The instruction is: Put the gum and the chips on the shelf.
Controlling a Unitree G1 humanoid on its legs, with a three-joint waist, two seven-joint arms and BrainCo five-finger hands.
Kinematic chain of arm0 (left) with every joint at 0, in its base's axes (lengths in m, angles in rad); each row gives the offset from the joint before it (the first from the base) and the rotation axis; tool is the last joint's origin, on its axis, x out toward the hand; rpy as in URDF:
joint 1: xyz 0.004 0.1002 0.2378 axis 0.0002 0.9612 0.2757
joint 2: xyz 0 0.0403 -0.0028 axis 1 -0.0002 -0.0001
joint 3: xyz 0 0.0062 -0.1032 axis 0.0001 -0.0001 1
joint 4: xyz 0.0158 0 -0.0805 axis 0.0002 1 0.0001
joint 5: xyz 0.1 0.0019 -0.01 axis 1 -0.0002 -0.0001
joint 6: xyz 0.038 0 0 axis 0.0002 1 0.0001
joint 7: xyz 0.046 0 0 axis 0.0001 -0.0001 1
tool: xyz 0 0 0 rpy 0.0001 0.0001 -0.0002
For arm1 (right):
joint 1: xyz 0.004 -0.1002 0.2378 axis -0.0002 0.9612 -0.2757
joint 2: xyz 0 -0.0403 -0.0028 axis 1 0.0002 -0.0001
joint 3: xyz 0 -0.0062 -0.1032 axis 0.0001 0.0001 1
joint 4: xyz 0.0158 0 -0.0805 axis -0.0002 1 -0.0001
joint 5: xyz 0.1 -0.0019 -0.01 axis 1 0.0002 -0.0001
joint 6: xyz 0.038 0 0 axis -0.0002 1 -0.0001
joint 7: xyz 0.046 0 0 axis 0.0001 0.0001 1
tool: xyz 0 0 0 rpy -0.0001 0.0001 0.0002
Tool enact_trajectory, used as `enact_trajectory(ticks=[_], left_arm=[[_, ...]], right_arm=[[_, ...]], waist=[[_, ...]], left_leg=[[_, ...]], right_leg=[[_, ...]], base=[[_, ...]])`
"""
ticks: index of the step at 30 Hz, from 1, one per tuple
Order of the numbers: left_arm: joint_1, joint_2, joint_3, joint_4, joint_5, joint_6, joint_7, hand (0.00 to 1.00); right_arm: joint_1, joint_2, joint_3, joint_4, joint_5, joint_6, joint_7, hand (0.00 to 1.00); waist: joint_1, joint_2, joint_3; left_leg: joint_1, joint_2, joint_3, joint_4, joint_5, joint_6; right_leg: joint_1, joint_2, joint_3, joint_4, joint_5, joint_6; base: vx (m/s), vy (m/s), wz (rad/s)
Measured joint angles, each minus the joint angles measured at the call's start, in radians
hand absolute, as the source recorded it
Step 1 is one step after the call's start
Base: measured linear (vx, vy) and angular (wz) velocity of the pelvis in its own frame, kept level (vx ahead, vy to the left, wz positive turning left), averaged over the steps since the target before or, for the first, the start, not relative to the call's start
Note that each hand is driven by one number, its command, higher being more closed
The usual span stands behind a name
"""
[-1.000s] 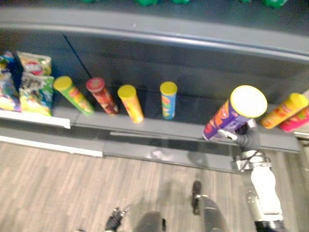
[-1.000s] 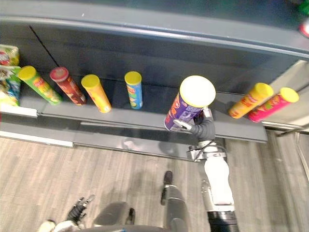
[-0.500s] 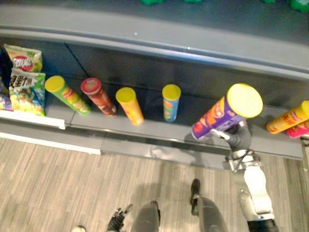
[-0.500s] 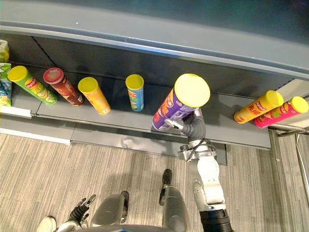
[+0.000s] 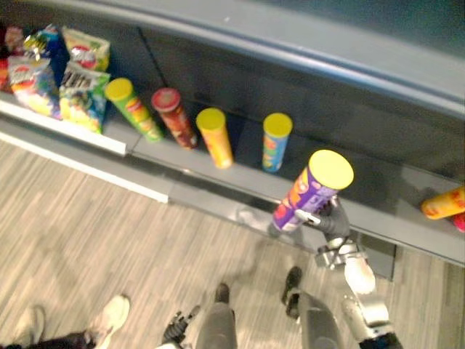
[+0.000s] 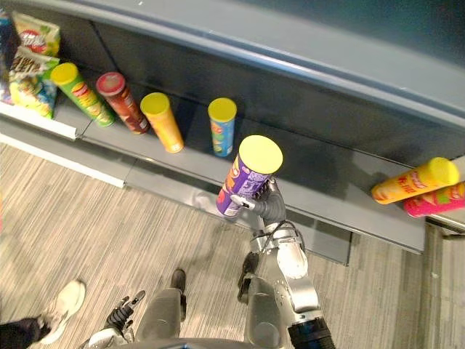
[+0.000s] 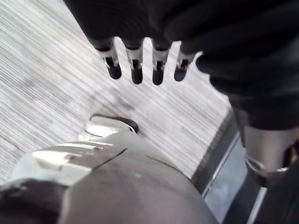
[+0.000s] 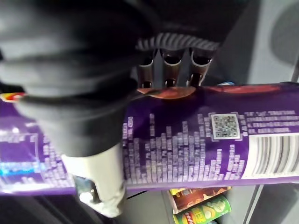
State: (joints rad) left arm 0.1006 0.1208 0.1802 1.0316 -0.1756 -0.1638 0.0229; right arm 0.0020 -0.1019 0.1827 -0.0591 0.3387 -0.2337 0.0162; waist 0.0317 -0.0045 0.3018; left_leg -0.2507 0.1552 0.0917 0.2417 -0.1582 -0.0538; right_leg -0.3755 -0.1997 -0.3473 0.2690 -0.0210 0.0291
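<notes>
Low at my left, my left hand (image 6: pixel 120 318) hangs with fingers relaxed, holding nothing. Ahead, my right hand (image 6: pixel 272 209) is wrapped round the purple chips can (image 6: pixel 247 178): long axis tilted, lid up, base toward the shelf (image 6: pixel 327 190) just beyond.

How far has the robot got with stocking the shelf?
Possibly done: a green can, red can, orange can and blue can stand on the shelf. In hand: the right hand grips a purple can, tilted, in front of the shelf, not yet set down. The left hand hangs open near the floor. Left: placing that can.
</notes>
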Motion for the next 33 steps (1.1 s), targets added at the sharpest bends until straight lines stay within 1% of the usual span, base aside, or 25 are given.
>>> enact_trajectory(ticks=[1, 2, 4, 7, 8, 9, 10, 12, 13, 14, 17, 18, 19, 22, 28, 33], left_arm=[[-0.005, -0.002, -0.018, -0.002, -0.001, 0.000, 0.016, 0.00], [-0.012, -0.002, -0.025, -0.002, -0.002, 0.000, 0.022, 0.00], [-0.022, -0.006, -0.035, -0.021, -0.005, -0.001, 0.043, 0.00], [-0.024, -0.013, -0.039, -0.057, -0.008, -0.002, 0.056, 0.00], [-0.031, -0.013, -0.052, -0.061, -0.010, -0.002, 0.062, 0.00], [-0.036, -0.014, -0.067, -0.075, -0.017, -0.002, 0.070, 0.00], [-0.038, -0.017, -0.067, -0.080, -0.017, -0.003, 0.074, 0.00], [-0.054, -0.036, -0.069, -0.097, -0.018, -0.011, 0.093, 0.00], [-0.060, -0.040, -0.069, -0.099, -0.018, -0.011, 0.095, 0.00], [-0.060, -0.041, -0.076, -0.114, -0.018, -0.011, 0.098, 0.00], [-0.063, -0.043, -0.077, -0.143, -0.019, -0.014, 0.111, 0.00], [-0.063, -0.047, -0.076, -0.159, -0.019, -0.015, 0.118, 0.00], [-0.062, -0.052, -0.074, -0.174, -0.020, -0.020, 0.126, 0.00], [-0.063, -0.074, -0.071, -0.212, -0.049, -0.024, 0.128, 0.00], [-0.066, -0.115, -0.074, -0.252, -0.058, -0.030, 0.127, 0.00], [-0.067, -0.120, -0.079, -0.271, -0.058, -0.030, 0.126, 0.00]], right_arm=[[-0.022, 0.001, 0.000, 0.009, -0.031, 0.000, -0.031, 1.00], [-0.041, 0.002, 0.001, 0.022, -0.055, 0.000, -0.050, 1.00], [-0.076, 0.004, 0.003, 0.052, -0.090, 0.001, -0.085, 1.00], [-0.126, 0.016, -0.005, 0.078, -0.127, 0.000, -0.124, 1.00], [-0.165, 0.026, -0.020, 0.099, -0.152, 0.000, -0.149, 1.00], [-0.211, 0.037, -0.041, 0.129, -0.182, -0.001, -0.185, 1.00], [-0.235, 0.041, -0.058, 0.148, -0.186, -0.002, -0.198, 1.00], [-0.312, 0.043, -0.127, 0.208, -0.227, 0.001, -0.277, 1.00], [-0.328, 0.043, -0.147, 0.216, -0.229, 0.002, -0.295, 1.00], [-0.351, 0.045, -0.177, 0.223, -0.245, 0.003, -0.330, 1.00], [-0.394, 0.051, -0.217, 0.223, -0.264, 0.004, -0.401, 1.00], [-0.402, 0.059, -0.238, 0.218, -0.265, 0.004, -0.438, 1.00], [-0.401, 0.071, -0.255, 0.205, -0.274, 0.004, -0.460, 1.00], [-0.401, 0.080, -0.283, 0.169, -0.298, 0.004, -0.495, 1.00], [-0.401, 0.080, -0.355, 0.143, -0.299, 0.004, -0.540, 1.00], [-0.403, 0.079, -0.405, 0.144, -0.298, 0.004, -0.562, 1.00]], waist=[[0.003, 0.008, 0.003], [0.007, 0.014, 0.006], [0.023, 0.020, 0.010], [0.027, 0.032, 0.017], [0.031, 0.039, 0.022], [0.031, 0.050, 0.033], [0.033, 0.054, 0.041], [0.041, 0.085, 0.075], [0.046, 0.092, 0.086], [0.056, 0.095, 0.094], [0.057, 0.097, 0.111], [0.058, 0.097, 0.112], [0.058, 0.097, 0.112], [0.059, 0.099, 0.113], [0.059, 0.099, 0.113], [0.061, 0.104, 0.115]], left_leg=[[-0.014, -0.012, 0.008, -0.002, 0.022, -0.036], [-0.025, -0.022, 0.006, 0.000, 0.026, -0.042], [-0.031, -0.041, 0.008, 0.011, 0.027, -0.043], [-0.063, -0.051, 0.005, 0.044, 0.017, -0.034], [-0.079, -0.053, 0.007, 0.063, 0.012, -0.033], [-0.099, -0.054, 0.007, 0.083, 0.008, -0.034], [-0.104, -0.055, 0.008, 0.093, 0.005, -0.034], [-0.129, -0.053, 0.006, 0.138, -0.012, -0.032], [-0.133, -0.052, 0.007, 0.149, -0.017, -0.032], [-0.149, -0.050, 0.013, 0.166, -0.025, -0.033], [-0.185, -0.036, 0.012, 0.208, -0.039, -0.035], [-0.195, -0.030, 0.012, 0.223, -0.044, -0.036], [-0.199, -0.026, 0.012, 0.232, -0.048, -0.039], [-0.202, -0.017, 0.013, 0.251, -0.059, -0.043], [-0.211, 0.010, 0.037, 0.256, -0.071, -0.047], [-0.227, 0.025, 0.036, 0.294, -0.080, -0.056]], right_leg=[[-0.022, -0.014, 0.002, 0.019, 0.008, 0.012], [-0.029, -0.026, 0.005, 0.020, 0.016, 0.015], [-0.035, -0.044, 0.014, 0.016, 0.029, 0.031], [-0.046, -0.054, 0.017, 0.016, 0.035, 0.040], [-0.060, -0.056, 0.024, 0.017, 0.044, 0.037], [-0.074, -0.059, 0.026, 0.022, 0.047, 0.037], [-0.081, -0.062, 0.029, 0.031, 0.047, 0.037], [-0.097, -0.067, 0.033, 0.058, 0.046, 0.037], [-0.101, -0.068, 0.036, 0.066, 0.045, 0.035], [-0.125, -0.069, 0.049, 0.087, 0.043, 0.032], [-0.160, -0.069, 0.053, 0.124, 0.034, 0.022], [-0.170, -0.068, 0.055, 0.139, 0.028, 0.019], [-0.175, -0.068, 0.055, 0.151, 0.022, 0.018], [-0.181, -0.069, 0.056, 0.172, 0.011, 0.011], [-0.196, -0.058, 0.055, 0.176, -0.001, 0.009], [-0.218, -0.054, 0.057, 0.218, -0.016, -0.001]], base=[[-0.05, 0.066, 0.27], [-0.06, 0.118, 0.18], [-0.02, 0.127, 0.09], [-0.04, 0.089, 0.05], [-0.03, 0.052, -0.03], [-0.03, 0.044, -0.05], [-0.07, 0.028, 0.00], [-0.08, 0.019, -0.01], [-0.09, 0.019, -0.10], [-0.09, 0.015, -0.11], [-0.07, -0.008, -0.06], [-0.05, -0.014, -0.03], [-0.03, -0.010, -0.04], [-0.02, 0.003, -0.06], [0.00, -0.008, -0.06], [0.05, 0.000, -0.03]])
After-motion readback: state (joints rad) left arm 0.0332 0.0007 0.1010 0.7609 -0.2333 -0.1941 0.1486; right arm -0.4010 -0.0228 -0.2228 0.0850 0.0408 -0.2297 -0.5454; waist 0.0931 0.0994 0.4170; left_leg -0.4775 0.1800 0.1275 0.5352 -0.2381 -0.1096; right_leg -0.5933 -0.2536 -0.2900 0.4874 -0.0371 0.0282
